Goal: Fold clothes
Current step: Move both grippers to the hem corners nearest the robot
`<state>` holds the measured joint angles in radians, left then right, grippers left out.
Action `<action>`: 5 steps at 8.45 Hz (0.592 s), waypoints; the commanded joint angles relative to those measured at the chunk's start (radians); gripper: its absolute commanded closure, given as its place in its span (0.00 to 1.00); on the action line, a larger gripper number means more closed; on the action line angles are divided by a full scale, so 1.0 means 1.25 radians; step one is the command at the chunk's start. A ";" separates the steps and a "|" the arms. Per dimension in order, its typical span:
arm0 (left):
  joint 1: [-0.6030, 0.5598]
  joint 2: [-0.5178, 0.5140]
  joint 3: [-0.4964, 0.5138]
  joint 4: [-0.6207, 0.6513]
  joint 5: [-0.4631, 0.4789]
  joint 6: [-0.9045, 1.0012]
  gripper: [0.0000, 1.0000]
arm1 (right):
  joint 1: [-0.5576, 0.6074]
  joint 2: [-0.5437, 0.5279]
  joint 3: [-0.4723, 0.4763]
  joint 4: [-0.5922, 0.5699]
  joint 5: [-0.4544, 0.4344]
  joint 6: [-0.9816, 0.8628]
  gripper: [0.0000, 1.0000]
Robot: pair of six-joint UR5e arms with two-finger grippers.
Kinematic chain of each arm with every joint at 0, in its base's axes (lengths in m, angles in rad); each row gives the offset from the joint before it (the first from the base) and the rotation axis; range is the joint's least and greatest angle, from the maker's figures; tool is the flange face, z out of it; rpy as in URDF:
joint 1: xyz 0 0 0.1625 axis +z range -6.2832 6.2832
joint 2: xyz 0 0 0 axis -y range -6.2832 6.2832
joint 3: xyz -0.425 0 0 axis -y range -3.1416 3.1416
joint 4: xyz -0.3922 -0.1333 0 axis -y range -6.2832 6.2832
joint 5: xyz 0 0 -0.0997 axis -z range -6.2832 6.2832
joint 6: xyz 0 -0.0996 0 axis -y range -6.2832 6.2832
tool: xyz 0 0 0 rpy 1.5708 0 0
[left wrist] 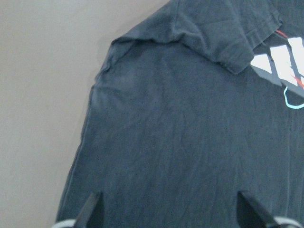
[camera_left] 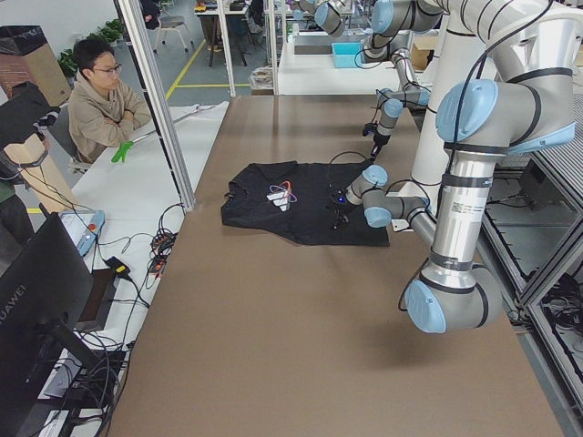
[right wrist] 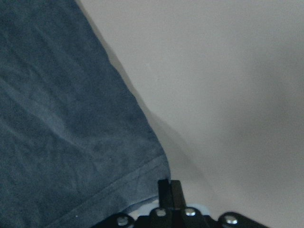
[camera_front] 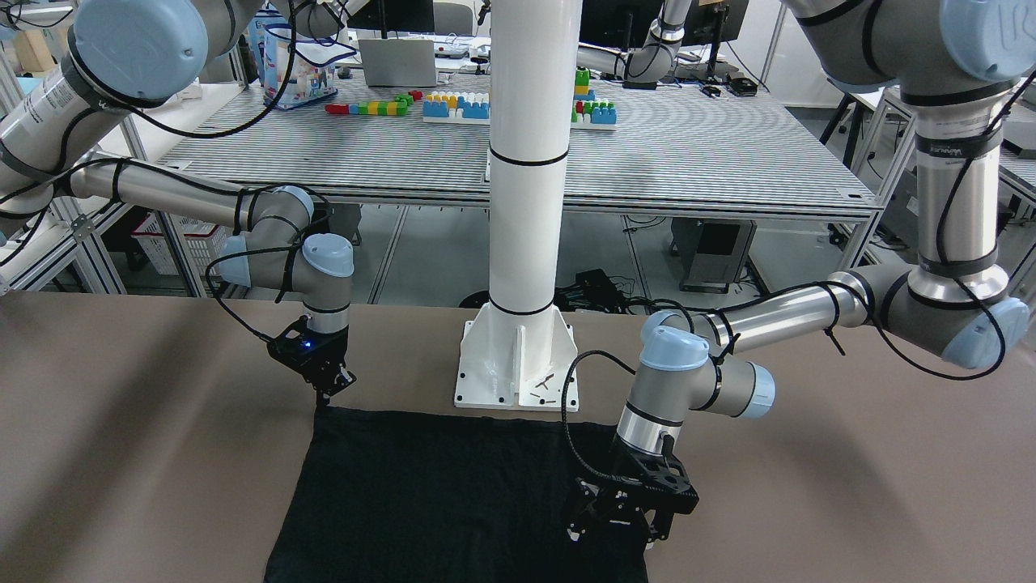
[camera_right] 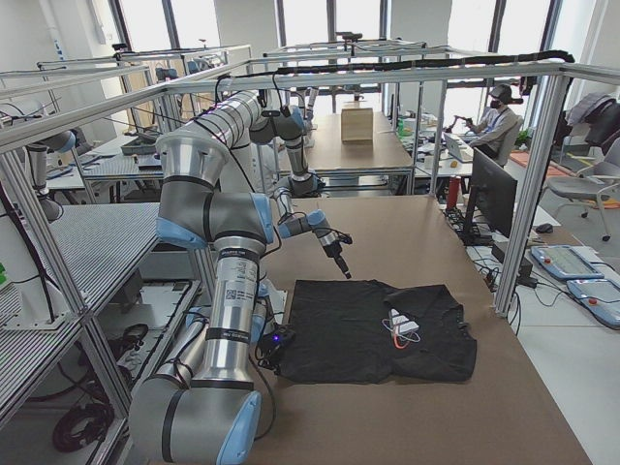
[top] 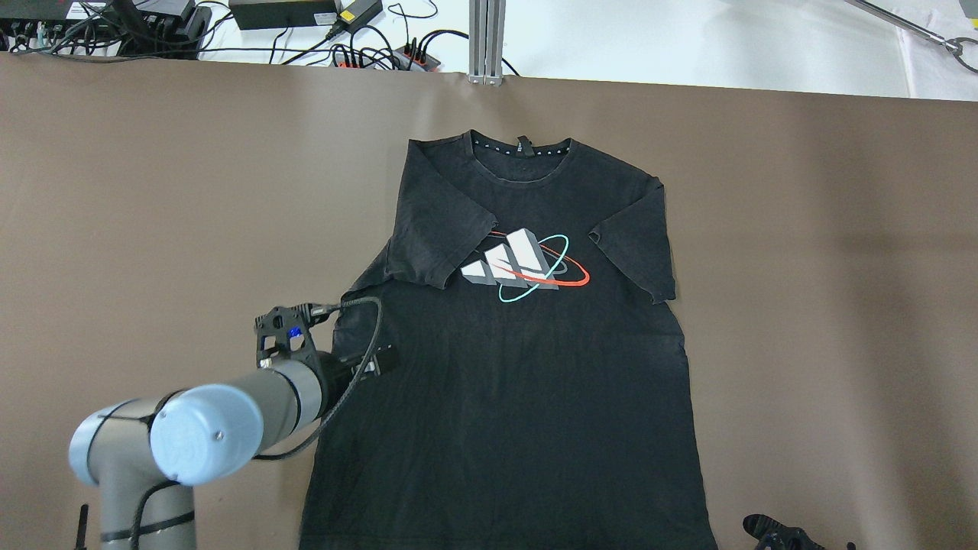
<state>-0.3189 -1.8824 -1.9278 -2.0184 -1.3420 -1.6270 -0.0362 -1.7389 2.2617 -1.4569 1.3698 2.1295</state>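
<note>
The clothes are one black T-shirt (top: 519, 367) with a white, red and teal logo (top: 527, 263). It lies flat on the brown table (top: 153, 191), collar away from me, both short sleeves lying in over the body. My left gripper (top: 367, 360) hangs low over the shirt's left side edge, below the sleeve. Its fingers (left wrist: 90, 211) stand wide apart over the cloth (left wrist: 180, 133), holding nothing. My right gripper (camera_front: 325, 397) points down at the hem's right corner. Its fingers (right wrist: 169, 187) are shut together right beside that corner (right wrist: 156, 164). I cannot tell whether they pinch cloth.
The white pole's base plate (camera_front: 518, 364) stands at the table's near edge, just behind the shirt's hem. Cables and power strips (top: 367, 53) lie past the far edge. A person (camera_left: 105, 100) sits beyond that edge, near a metal post (camera_left: 164, 109).
</note>
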 commanded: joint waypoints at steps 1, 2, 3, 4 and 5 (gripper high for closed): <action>0.198 0.095 -0.117 0.084 0.157 -0.128 0.00 | -0.001 0.007 0.021 0.001 0.007 0.001 1.00; 0.235 0.118 -0.118 0.090 0.178 -0.149 0.03 | -0.002 0.007 0.023 0.001 0.009 0.003 1.00; 0.262 0.145 -0.118 0.091 0.179 -0.174 0.07 | -0.002 0.006 0.023 0.001 0.009 0.002 1.00; 0.284 0.150 -0.118 0.092 0.191 -0.198 0.13 | -0.002 0.007 0.022 0.001 0.009 0.001 1.00; 0.303 0.151 -0.116 0.093 0.195 -0.210 0.18 | -0.001 0.006 0.022 0.001 0.009 0.001 1.00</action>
<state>0.0048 -1.7111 -2.0734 -1.9076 -1.1184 -1.8458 -0.0380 -1.7312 2.2884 -1.4558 1.3803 2.1316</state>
